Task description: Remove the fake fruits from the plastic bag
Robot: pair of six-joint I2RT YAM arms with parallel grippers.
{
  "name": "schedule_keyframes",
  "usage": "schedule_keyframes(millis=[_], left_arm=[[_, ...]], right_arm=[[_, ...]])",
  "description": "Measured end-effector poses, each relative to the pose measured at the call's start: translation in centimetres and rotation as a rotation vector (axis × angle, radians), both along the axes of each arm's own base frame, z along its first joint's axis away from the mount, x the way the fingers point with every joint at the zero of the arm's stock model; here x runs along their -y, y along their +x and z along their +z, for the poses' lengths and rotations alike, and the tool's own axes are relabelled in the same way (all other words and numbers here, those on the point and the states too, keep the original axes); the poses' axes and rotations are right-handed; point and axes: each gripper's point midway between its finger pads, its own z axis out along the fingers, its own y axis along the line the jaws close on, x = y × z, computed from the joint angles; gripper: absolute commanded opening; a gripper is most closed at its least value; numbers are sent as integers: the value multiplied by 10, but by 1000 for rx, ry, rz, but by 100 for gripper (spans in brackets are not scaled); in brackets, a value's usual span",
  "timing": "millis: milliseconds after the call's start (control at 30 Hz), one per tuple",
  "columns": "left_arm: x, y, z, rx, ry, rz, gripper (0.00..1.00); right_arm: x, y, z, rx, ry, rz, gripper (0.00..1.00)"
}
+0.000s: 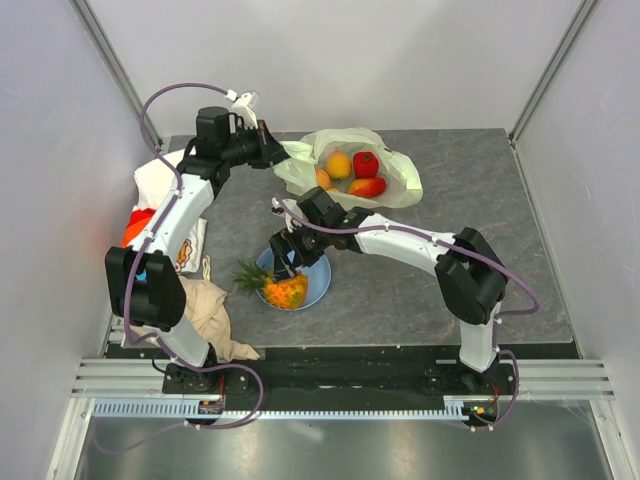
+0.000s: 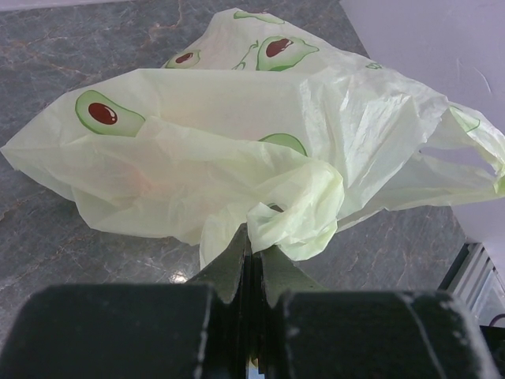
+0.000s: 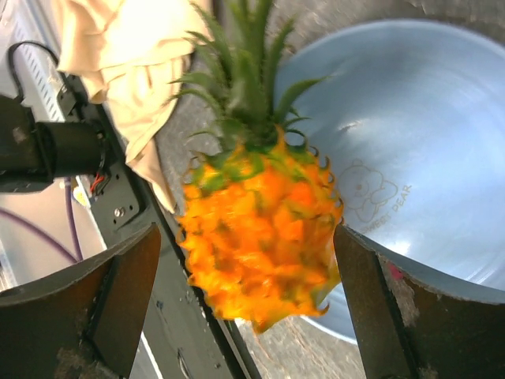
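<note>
The plastic bag lies open at the back middle of the table. In it are a yellow-orange round fruit, a red pepper-like piece, a peach and another orange one. My left gripper is shut on the bag's left edge; in the left wrist view the jaws pinch a fold of the bag. My right gripper is open just above the pineapple, which lies on the left rim of the light-blue plate. In the right wrist view the blurred pineapple sits between the spread fingers.
A beige cloth lies front left beside the plate, and it also shows in the right wrist view. A white cloth with orange and red prints lies at the left edge. Enclosure walls stand close on the left, back and right.
</note>
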Motion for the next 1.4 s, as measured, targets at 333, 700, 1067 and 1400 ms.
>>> schedule_keyframes(millis=[333,700,1067,1400], left_arm=[[1,-1,1,-4,-8,-3,2],[7,-13,-2,-43,-40,-43,2],[18,-60,-22,-136,-42,-256,4],[7,-79,-68,-239,25,-267,2]], right_arm=[[29,12,72,145,48,59,97],[139,164,170,466,98,-285,59],[161,223,4,338,-197,-345,81],[189,268,-6,469,-232,-381,87]])
